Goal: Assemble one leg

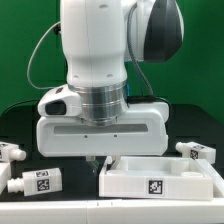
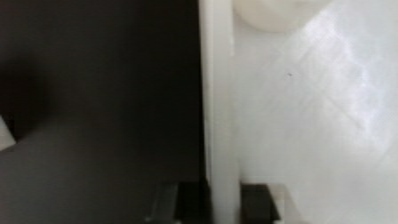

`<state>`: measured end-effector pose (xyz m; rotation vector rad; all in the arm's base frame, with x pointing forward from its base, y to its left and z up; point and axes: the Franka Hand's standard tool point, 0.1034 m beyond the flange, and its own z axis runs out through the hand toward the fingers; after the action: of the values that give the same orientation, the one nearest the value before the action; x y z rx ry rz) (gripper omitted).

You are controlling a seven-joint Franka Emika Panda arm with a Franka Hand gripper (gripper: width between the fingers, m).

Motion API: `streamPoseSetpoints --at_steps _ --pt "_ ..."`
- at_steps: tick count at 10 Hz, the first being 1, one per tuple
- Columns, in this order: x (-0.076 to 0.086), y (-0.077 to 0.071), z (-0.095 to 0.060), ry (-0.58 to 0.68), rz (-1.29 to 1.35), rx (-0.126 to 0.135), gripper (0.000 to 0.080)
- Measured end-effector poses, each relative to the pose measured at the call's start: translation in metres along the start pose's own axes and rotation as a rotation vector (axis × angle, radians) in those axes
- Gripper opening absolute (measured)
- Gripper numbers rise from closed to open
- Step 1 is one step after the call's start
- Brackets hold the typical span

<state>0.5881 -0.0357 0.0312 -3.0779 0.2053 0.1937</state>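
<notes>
Exterior view: gripper (image 1: 100, 160) low at centre frame, on the left wall of the tabletop (image 1: 125, 183). Nearest leg (image 1: 36, 182) lay lower left of frame, long axis across frame, well apart from jaws. Wrist view: fingers (image 2: 183, 200) either side of that wall, seemingly clamped on it; a leg's white corner showed at the left edge

The tabletop (image 1: 130, 186) is white, with a black-and-white square tag (image 1: 155, 185) on its wall. A leg (image 1: 35, 182) beside it is white, tagged alike. Table (image 1: 75, 205) black; arm (image 1: 95, 50) white, dark-capped; backdrop (image 1: 15, 60) green.
</notes>
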Motion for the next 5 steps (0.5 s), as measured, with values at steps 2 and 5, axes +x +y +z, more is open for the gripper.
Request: streamPoseSetpoints --at_steps 2,5 --pt "0.0 0.0 0.001 -0.001 0.0 0.0 0.0054" --pt "-0.012 0.002 0.01 0.016 -0.044 -0.007 0.0054"
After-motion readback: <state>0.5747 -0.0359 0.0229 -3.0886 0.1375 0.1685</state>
